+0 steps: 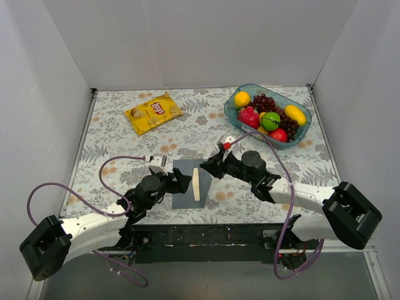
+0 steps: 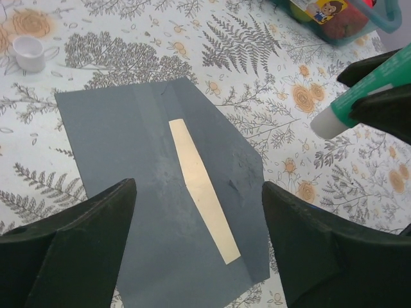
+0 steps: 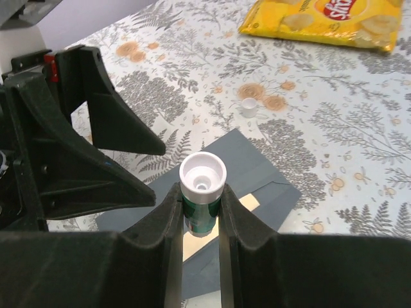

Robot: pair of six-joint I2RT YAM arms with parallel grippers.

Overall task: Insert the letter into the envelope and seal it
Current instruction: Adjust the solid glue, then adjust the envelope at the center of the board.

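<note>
The grey-blue envelope (image 1: 184,195) lies flat at the near middle of the table with its flap open. Only a narrow cream strip of the letter (image 2: 199,186) shows between body and flap; the rest is hidden inside. My left gripper (image 1: 180,181) is open and empty, its jaws spread low over the envelope (image 2: 122,147). My right gripper (image 3: 201,192) is shut on a green glue stick (image 3: 203,176) with a white end, held well above the envelope's right side (image 3: 257,163). The stick also shows in the left wrist view (image 2: 350,109).
A small white cap (image 2: 29,52) lies on the floral tablecloth beyond the envelope; it also shows in the right wrist view (image 3: 248,107). A yellow crisp bag (image 1: 153,112) lies at the back left. A blue bowl of fruit (image 1: 240,117) stands at the back right. White walls enclose the table.
</note>
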